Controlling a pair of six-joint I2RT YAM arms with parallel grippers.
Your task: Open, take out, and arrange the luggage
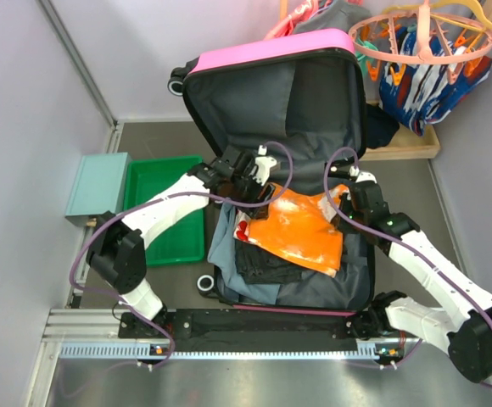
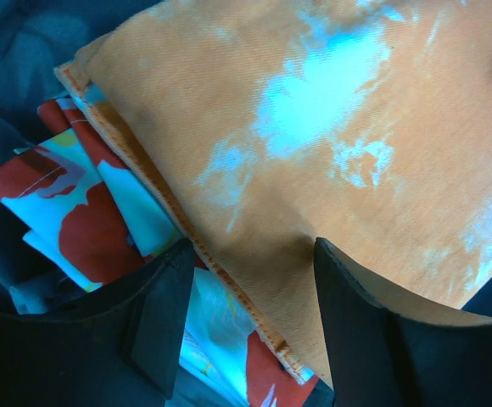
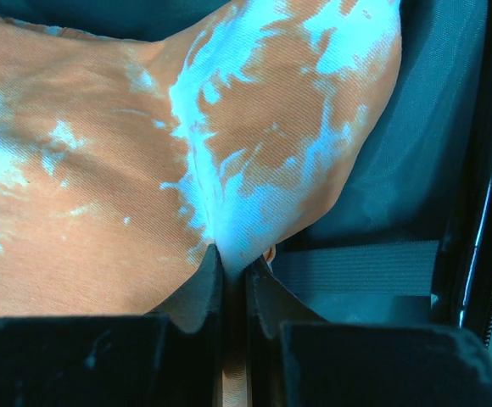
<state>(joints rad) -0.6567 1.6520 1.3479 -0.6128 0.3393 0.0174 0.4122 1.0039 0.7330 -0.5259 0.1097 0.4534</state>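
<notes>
The luggage [image 1: 267, 51] lies open, its pink lid standing up at the back and its lower half holding clothes. On top lies an orange cloth with white blotches [image 1: 301, 225]. My right gripper [image 1: 339, 206] is shut on a pinched fold of this orange cloth [image 3: 102, 170] at its right corner, the gripper [image 3: 233, 263] showing cloth between its fingers. My left gripper [image 1: 261, 193] is open over the cloth's left edge. Seen from the left wrist, the gripper [image 2: 250, 284] straddles the hemmed edge of the orange cloth [image 2: 314, 127], with a red and white patterned cloth [image 2: 76, 229] underneath.
A green tray [image 1: 165, 208] and a pale-teal box [image 1: 97, 186] sit left of the suitcase. Dark folded clothes [image 1: 263, 263] lie in the left and middle of the suitcase's near part. An orange round drying rack [image 1: 424, 38] hung with blue patterned clothing is at the back right. Grey walls close both sides.
</notes>
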